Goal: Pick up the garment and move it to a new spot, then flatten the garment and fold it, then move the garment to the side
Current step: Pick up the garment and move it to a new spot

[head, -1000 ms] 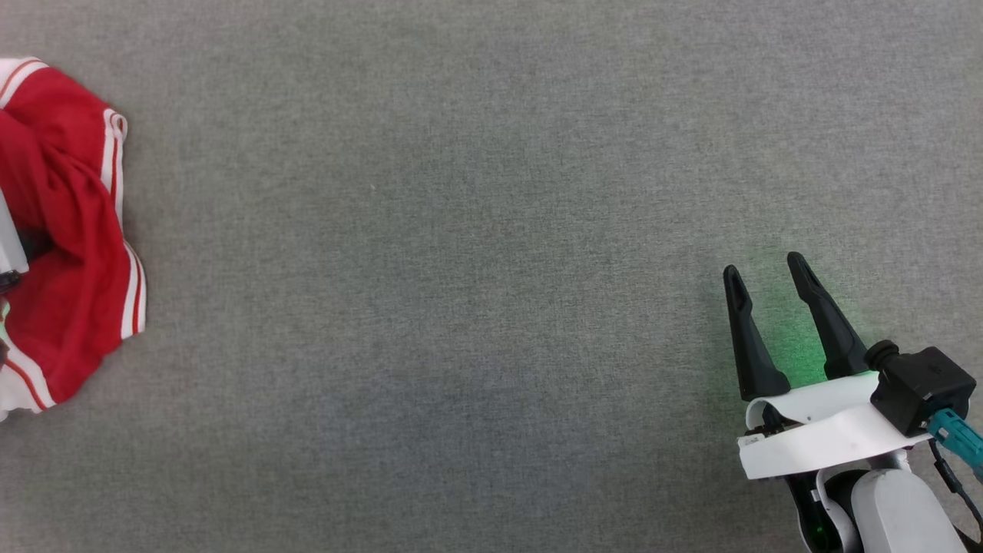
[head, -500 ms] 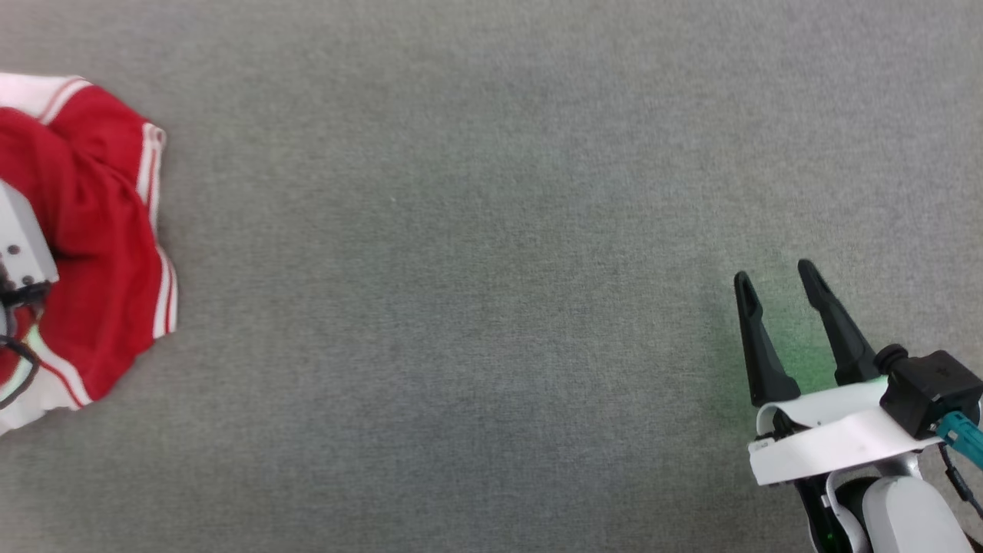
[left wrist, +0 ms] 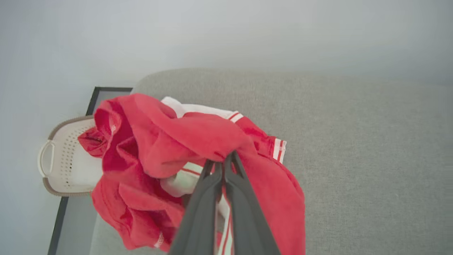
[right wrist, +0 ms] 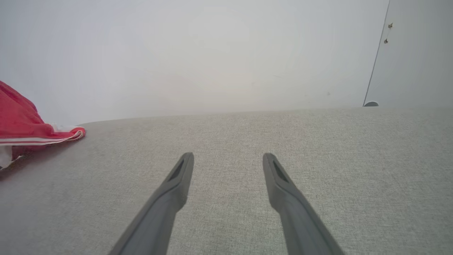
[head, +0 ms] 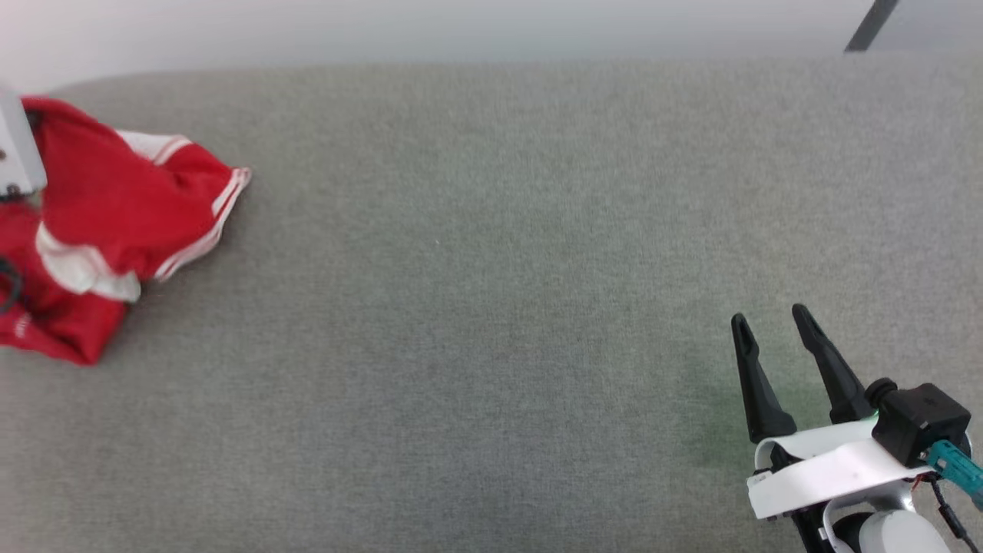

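The garment (head: 115,223), a bright red shirt with white parts and striped trim, is bunched up at the far left of the grey surface (head: 491,307). In the left wrist view my left gripper (left wrist: 223,159) is shut on a fold of the garment (left wrist: 170,141), whose cloth hangs crumpled around the fingers. A pale piece of my left arm (head: 15,146) stands over the garment at the head view's left edge. My right gripper (head: 768,326) is open and empty at the lower right, far from the garment; the right wrist view has it (right wrist: 228,159) above bare fabric, the garment (right wrist: 24,131) at the left edge.
A pale perforated basket (left wrist: 60,159) with a handle sits beyond the surface's left end, beside a dark-framed panel (left wrist: 95,95). The surface's far edge (head: 491,65) meets a pale wall. A dark bar (head: 868,27) shows at the top right.
My left gripper has shut on the garment and the cloth has bunched and risen. The camera has tilted up, bringing the surface's far edge into view. My right gripper stays open.
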You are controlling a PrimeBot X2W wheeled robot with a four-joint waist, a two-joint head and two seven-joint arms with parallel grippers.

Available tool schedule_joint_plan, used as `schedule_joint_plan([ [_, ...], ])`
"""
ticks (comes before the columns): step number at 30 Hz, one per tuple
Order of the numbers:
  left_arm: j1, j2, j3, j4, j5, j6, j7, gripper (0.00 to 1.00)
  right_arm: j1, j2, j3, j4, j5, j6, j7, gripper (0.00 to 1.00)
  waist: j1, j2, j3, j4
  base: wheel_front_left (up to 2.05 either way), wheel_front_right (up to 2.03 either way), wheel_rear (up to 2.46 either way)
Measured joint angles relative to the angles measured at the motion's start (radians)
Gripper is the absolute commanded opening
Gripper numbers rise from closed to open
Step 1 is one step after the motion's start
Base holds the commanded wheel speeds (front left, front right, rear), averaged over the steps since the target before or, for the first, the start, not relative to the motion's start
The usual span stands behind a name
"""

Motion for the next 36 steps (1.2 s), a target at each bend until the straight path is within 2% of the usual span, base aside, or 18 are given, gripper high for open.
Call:
schedule_joint_plan([
  [8,-0.055,-0.007,-0.054,-0.079,-0.004,-0.024,-0.021,0.0,0.028,0.01,-0.002,0.018,0.011,0.0,0.0,1.0,0.0,0.0,-0.093,0.013,0.0,0.0,0.0],
  [18,-0.134,-0.024,-0.107,-0.158,-0.042,-0.03,-0.033,0.0,0.046,0.021,-0.014,0.027,0.012,0.0,-0.004,1.0,0.0,0.0,-0.18,0.002,0.0,0.0,0.0],
  [27,-0.192,-0.081,-0.186,-0.233,-0.12,-0.031,-0.008,0.0,0.067,0.027,-0.056,0.034,0.009,0.0,-0.011,1.0,0.0,0.0,-0.215,-0.033,0.0,0.0,0.0],
  [36,-0.191,-0.129,-0.266,-0.328,-0.225,-0.032,0.033,0.0,0.091,0.026,-0.142,0.033,-0.016,0.0,-0.009,1.0,0.0,0.0,-0.228,-0.101,0.0,0.0,0.0],
])
